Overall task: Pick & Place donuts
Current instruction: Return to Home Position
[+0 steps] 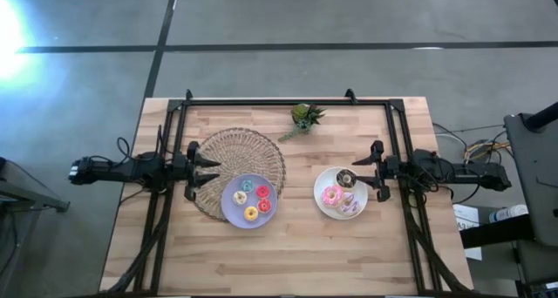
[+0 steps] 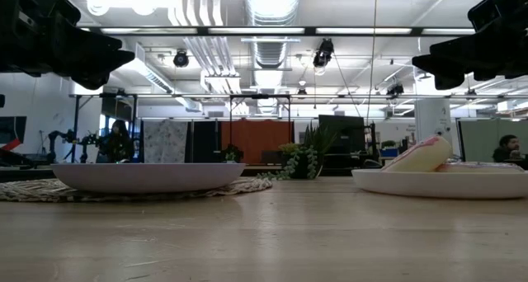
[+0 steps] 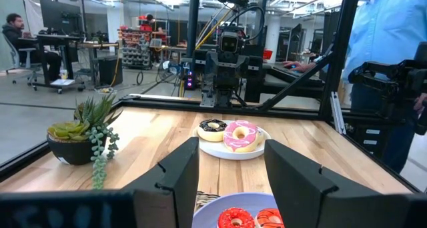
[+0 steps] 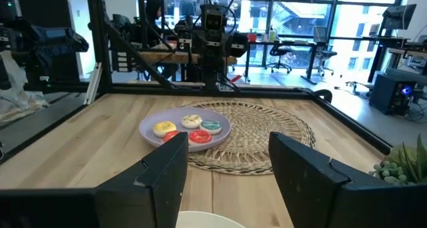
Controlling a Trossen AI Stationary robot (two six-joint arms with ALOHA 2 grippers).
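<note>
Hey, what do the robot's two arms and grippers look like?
The left arm and right arm are dark, slim and jointed, with thin cables looping alongside. The left gripper and right gripper each have two broad matte black wedge-shaped fingers.

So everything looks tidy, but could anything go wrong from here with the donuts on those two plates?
Not much, I'd guess. The lilac plate sits partly off the woven mat, so a knock might rock it and spill the small donuts. On the white plate one pink donut lies tilted, not flat, and might slide. The left gripper and right gripper hang raised beside the plates, fingers open; a low swing could clip a rim.
</note>
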